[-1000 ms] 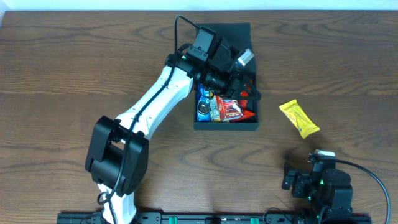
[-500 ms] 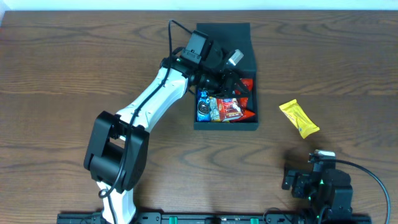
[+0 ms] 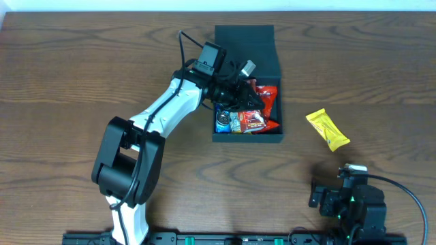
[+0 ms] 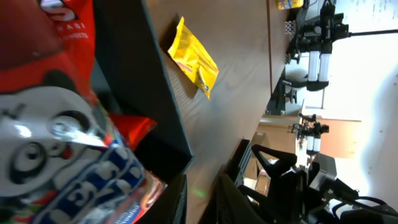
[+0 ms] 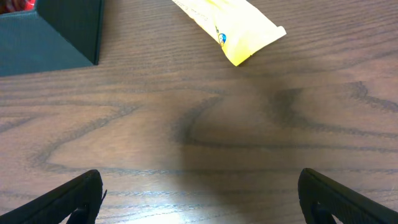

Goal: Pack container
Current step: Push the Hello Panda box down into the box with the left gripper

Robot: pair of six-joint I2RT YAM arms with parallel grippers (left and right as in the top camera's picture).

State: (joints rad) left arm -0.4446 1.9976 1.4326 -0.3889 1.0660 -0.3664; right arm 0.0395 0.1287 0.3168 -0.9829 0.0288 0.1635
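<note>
Container (image 3: 246,138) sits open on the table (image 3: 68,82), lid flap (image 3: 245,42) lying flat beyond it. It is directly under the left fingers (image 4: 233,200), which hang over a heap of packets inside.

Overhead gives layout only: red packet (image 3: 269,99) past the fingertips, blue packet (image 3: 223,121) on the arm side, the arm hiding the rest.

Left wrist view adds what overhead can't (very close range). The fingers are set narrow, with just a slit of wood between them and nothing seen in the slit. A white-and-blue printed packet (image 4: 74,162) fills the frame beside them, with the container wall just ahead.

Loose on the table lies the yellow packet (image 3: 328,129), well apart from the container, ahead of the right fingers (image 5: 68,199). These stand wide and empty, one at each bottom corner of the right wrist view. That view alone shows the container reading dark teal at its corner.

Table: dark brown wood, strong grain, matte.

Room: seen only from the left wrist, with a bright white wall (image 4: 379,93) and black stands (image 4: 314,37) past the table edge.
</note>
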